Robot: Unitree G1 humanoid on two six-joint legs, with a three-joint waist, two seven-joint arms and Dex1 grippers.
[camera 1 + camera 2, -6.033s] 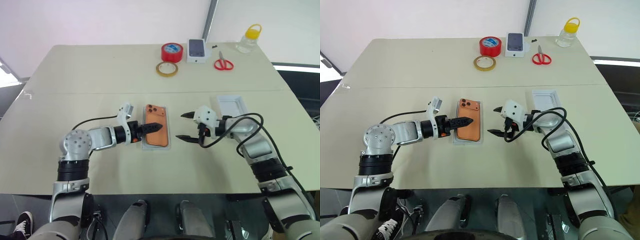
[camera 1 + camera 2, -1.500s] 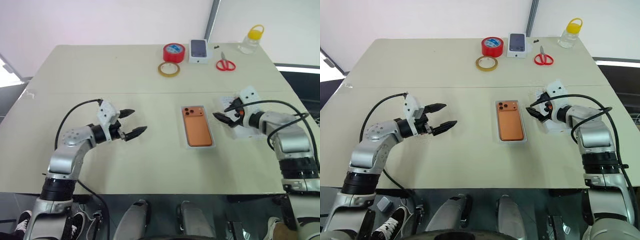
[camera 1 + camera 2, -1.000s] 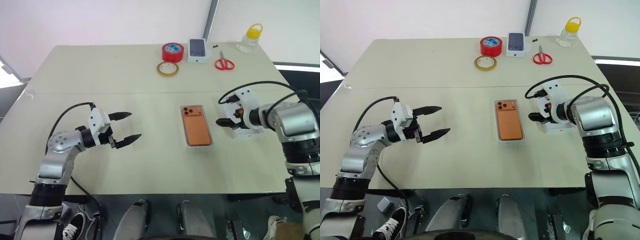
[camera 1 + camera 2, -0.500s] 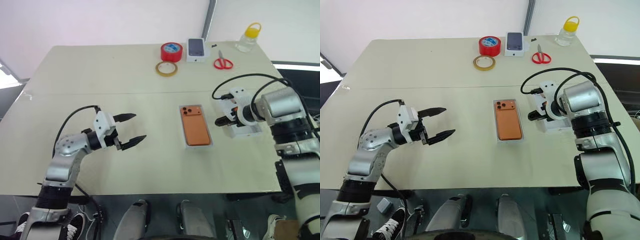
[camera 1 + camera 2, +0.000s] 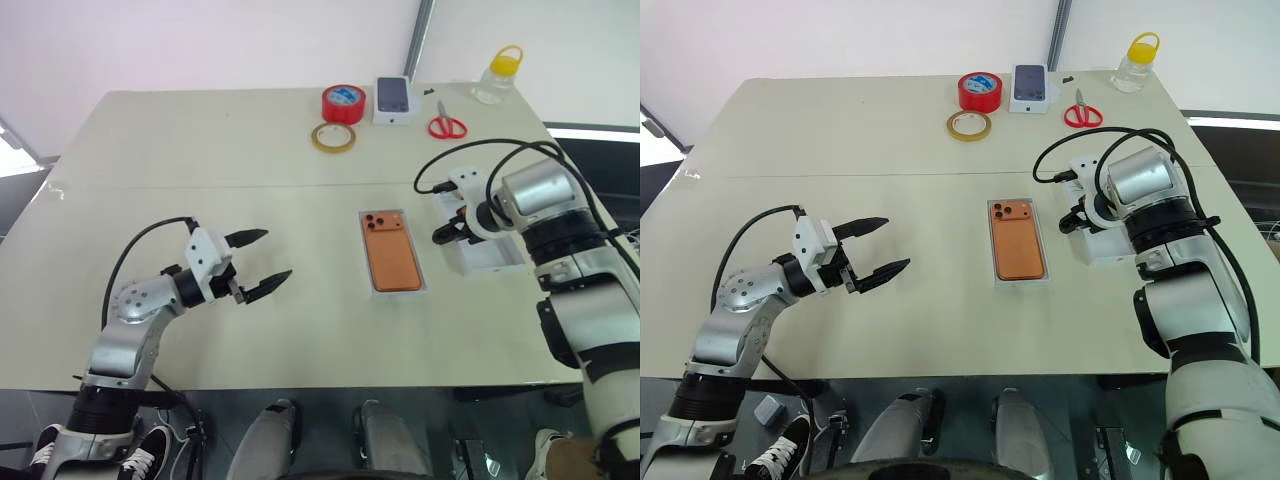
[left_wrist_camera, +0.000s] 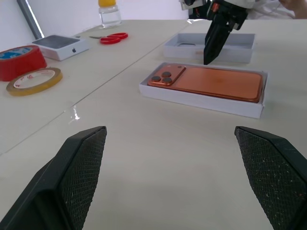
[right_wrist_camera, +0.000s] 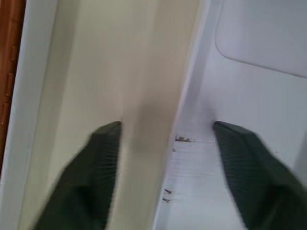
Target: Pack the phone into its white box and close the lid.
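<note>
Your phone (image 5: 391,252) lies camera side up inside the white box (image 5: 376,288), mid-table. Just to its right the lid (image 5: 489,255) sits open side up, a flat insert inside it. Your right gripper (image 7: 165,143) straddles the lid's near wall, fingers parted, not yet pinching. Your left gripper (image 5: 260,262) hovers wide open and empty, well apart.

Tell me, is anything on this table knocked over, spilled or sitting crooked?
Nothing stands out. The phone lies flat and square in the white box, the lid sits open side up beside it, and the bottle at the far edge stands upright.
</note>
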